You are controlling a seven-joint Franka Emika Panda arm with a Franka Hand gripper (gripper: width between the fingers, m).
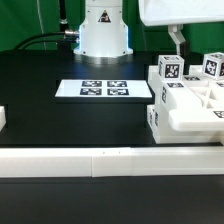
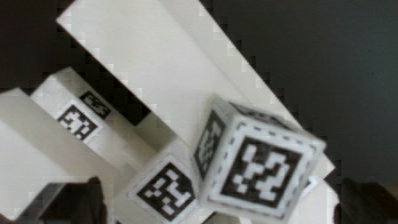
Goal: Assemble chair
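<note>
Material: glossy white blocky plastic chair (image 1: 185,100) parts, square black-and-white tags.
Axis: you see tagged posts upright.
Gripper (image 1: 178,40): fingers apart, holding nothing.

We lost the chair (image 1: 190,95) past the exterior view's right edge; the arm's body ran off the top, and the wrist view was blurred.

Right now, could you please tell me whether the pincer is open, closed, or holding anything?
Pincer: open, holding nothing; it hangs just above the chair parts.
</note>
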